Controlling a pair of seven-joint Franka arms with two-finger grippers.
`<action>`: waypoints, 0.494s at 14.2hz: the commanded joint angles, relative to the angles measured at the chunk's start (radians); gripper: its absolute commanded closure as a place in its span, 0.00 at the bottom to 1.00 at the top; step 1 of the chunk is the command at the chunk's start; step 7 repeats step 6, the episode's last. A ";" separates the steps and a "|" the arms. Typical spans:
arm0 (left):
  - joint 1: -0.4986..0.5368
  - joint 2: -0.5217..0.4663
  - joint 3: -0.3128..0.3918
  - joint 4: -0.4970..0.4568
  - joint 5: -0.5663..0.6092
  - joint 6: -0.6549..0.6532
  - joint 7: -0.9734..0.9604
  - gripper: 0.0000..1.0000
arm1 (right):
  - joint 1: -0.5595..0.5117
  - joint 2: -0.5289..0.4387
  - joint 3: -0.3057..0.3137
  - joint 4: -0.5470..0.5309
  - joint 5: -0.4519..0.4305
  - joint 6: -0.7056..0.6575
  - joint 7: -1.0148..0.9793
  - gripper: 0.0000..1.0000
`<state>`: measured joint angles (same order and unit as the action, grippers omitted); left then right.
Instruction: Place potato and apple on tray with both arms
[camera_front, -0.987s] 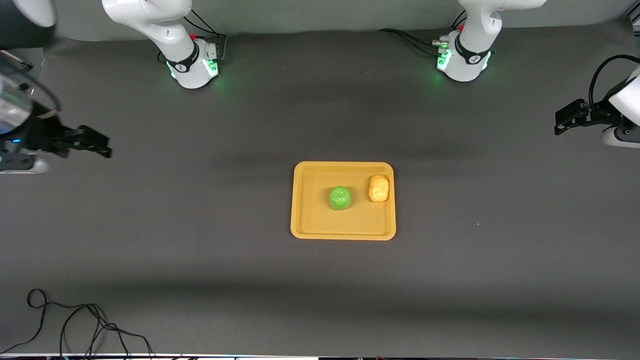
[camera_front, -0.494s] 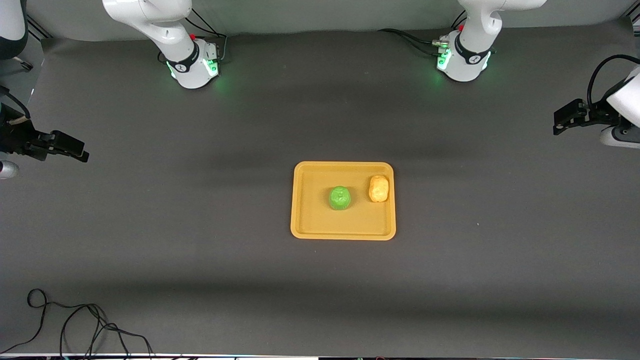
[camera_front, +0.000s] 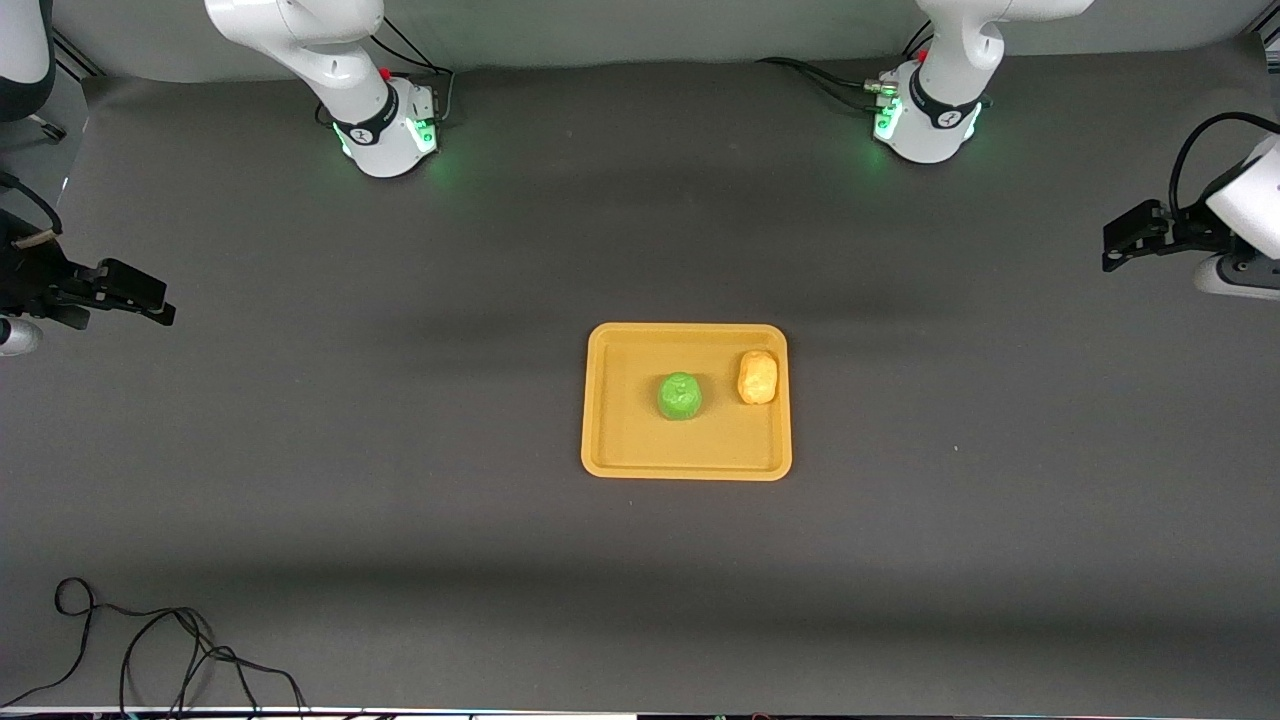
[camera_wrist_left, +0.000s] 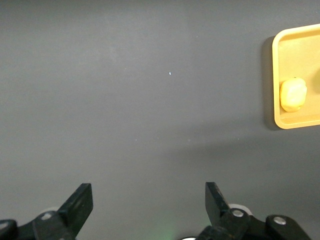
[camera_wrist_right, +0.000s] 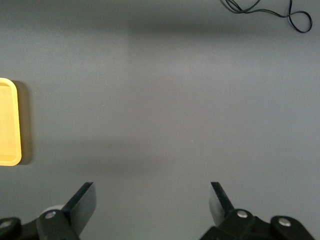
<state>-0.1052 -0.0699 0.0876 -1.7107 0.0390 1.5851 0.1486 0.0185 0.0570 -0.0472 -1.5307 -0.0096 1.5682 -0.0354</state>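
The yellow-orange tray (camera_front: 640, 440) lies mid-table. The green apple (camera_front: 679, 396) sits on it near its middle. The yellow-orange potato (camera_front: 757, 377) sits on it beside the apple, by the rim toward the left arm's end. My left gripper (camera_front: 1118, 238) hangs open and empty over bare table at the left arm's end, well apart from the tray. My right gripper (camera_front: 148, 295) hangs open and empty over the right arm's end. The left wrist view shows open fingers (camera_wrist_left: 148, 200), the tray (camera_wrist_left: 300, 55) and the potato (camera_wrist_left: 293, 95). The right wrist view shows open fingers (camera_wrist_right: 151, 200) and the tray's edge (camera_wrist_right: 7, 125).
A dark grey mat covers the table. A black cable (camera_front: 150, 650) lies coiled at the near corner toward the right arm's end and also shows in the right wrist view (camera_wrist_right: 265, 10). The two white arm bases (camera_front: 390, 130) (camera_front: 925, 125) stand along the back.
My right gripper has drawn away from the tray toward the right arm's end of the table, then slowed. My left gripper has shifted only slightly. The apple and potato have not moved.
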 joint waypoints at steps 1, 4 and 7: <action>-0.011 0.005 -0.008 0.019 0.013 -0.014 -0.023 0.00 | 0.014 -0.003 -0.011 -0.006 -0.009 0.004 -0.015 0.00; -0.011 0.005 -0.025 0.017 0.013 -0.019 -0.046 0.00 | 0.014 -0.003 -0.011 -0.006 -0.007 0.000 -0.014 0.00; -0.011 0.005 -0.028 0.019 0.013 -0.020 -0.047 0.00 | 0.012 -0.003 -0.011 -0.006 -0.007 0.000 -0.014 0.00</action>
